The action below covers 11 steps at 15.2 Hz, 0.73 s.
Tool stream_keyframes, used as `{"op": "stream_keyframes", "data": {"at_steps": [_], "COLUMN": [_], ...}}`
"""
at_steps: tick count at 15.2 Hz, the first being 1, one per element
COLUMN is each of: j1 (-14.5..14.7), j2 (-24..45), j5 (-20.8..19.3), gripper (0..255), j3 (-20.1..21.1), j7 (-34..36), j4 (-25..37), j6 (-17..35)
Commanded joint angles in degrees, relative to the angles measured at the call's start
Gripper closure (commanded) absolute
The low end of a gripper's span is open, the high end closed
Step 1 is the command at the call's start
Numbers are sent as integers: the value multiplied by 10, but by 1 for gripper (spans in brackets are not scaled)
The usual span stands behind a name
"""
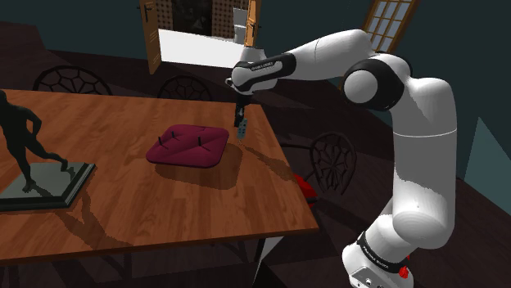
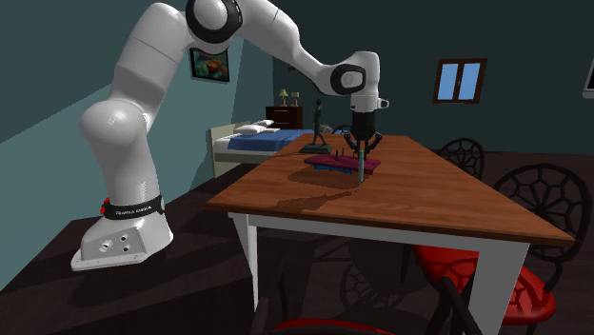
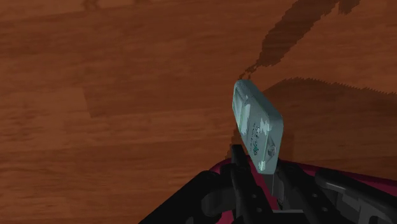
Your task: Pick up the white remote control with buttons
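Wooden worktop (image 1: 164, 204) carried everything. The white Franka arm (image 1: 418, 123) reached out over it from the stand, wrist pointing straight down, probably so the fingers could close from above. A dark figure statue (image 1: 23, 135) on a slab base stood at the shoulder view's left end, well apart and no factor in the grasp. A maroon tufted cushion (image 1: 188, 146) lay mid-worktop, just beside the hand (image 1: 241, 117) but not touching it. The hand was closed narrow on the remote control (image 3: 256, 124), which looked pale blue-white with small buttons. It was clasped near one end, so it hung on end under the fingers. It seemed clear of the wood, with its shadow below. The pick looked essentially done. The slim end-grip could let it swing or slip.
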Motion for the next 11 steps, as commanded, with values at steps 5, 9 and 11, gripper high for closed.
{"op": "stream_keyframes", "data": {"at_steps": [5, 9, 11], "j1": [0, 1, 0], "j2": [-14, -23, -27], "j5": [-3, -5, -6], "gripper": [255, 255, 255], "j3": [-1, -2, -3], "j7": [3, 6, 7], "j4": [16, 33, 43], "j6": [-31, -57, -70]}}
